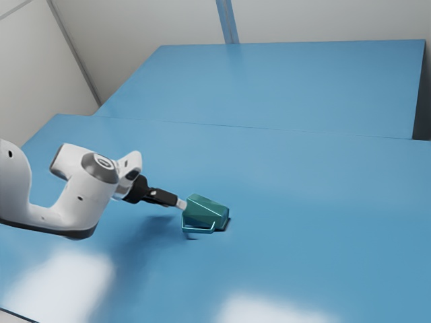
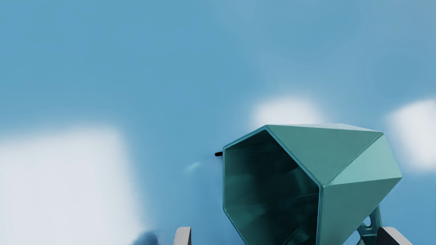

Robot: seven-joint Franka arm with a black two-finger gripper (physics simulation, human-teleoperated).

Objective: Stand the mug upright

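Tool [image 1: 182, 204] wide open, just beside tipped mug's [image 1: 207, 210] mouth.

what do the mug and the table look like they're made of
The mug: glazed ceramic or enamelled metal, hard to say which; its flat facets, crisp edges and dark glints inside suggest a rigid, smooth, semi-gloss material.

The table: probably laminate or painted board, satin to glossy, since its even blue top carries soft white patches that look like reflections.
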